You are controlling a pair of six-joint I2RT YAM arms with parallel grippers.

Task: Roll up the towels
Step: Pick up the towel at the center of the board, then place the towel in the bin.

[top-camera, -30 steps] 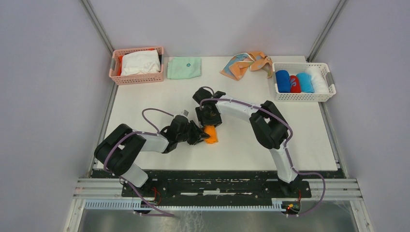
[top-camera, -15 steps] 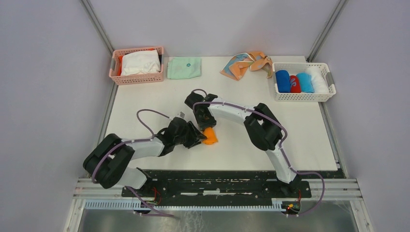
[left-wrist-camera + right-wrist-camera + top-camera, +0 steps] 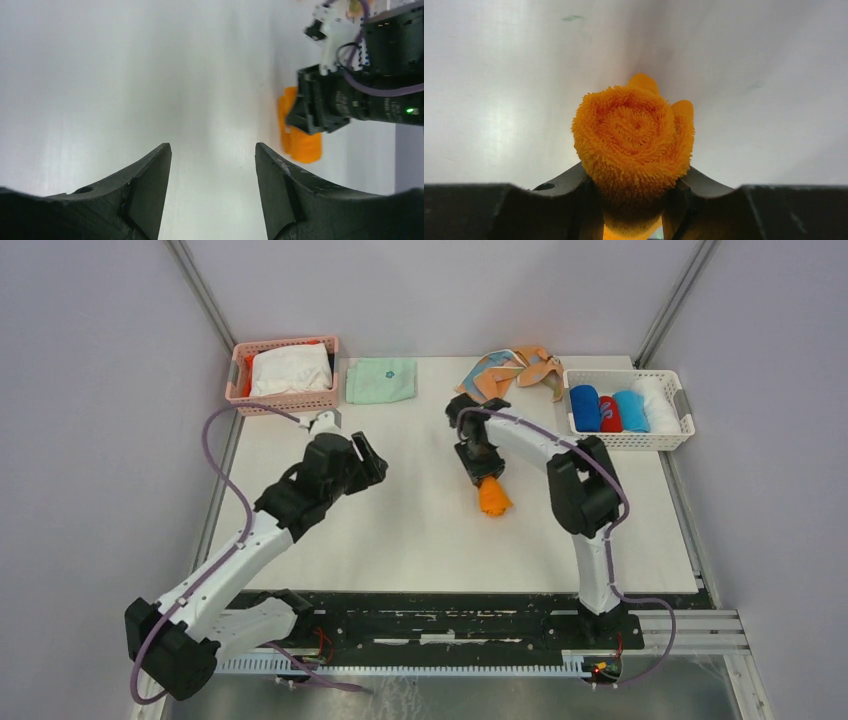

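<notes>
Orange towel [image 3: 493, 497], rolled tight, is clamped in your right gripper [image 3: 634, 202] just right of the desk's [image 3: 420, 540] centre, well apart from every edge. Your left gripper [image 3: 212, 190] hangs spread and empty over bare desk left of centre. At the far edge the peach towel [image 3: 510, 373] lies crumpled, near the white basket [image 3: 625, 443] in the far right corner; the blue towel [image 3: 585, 407] lies rolled inside it.
</notes>
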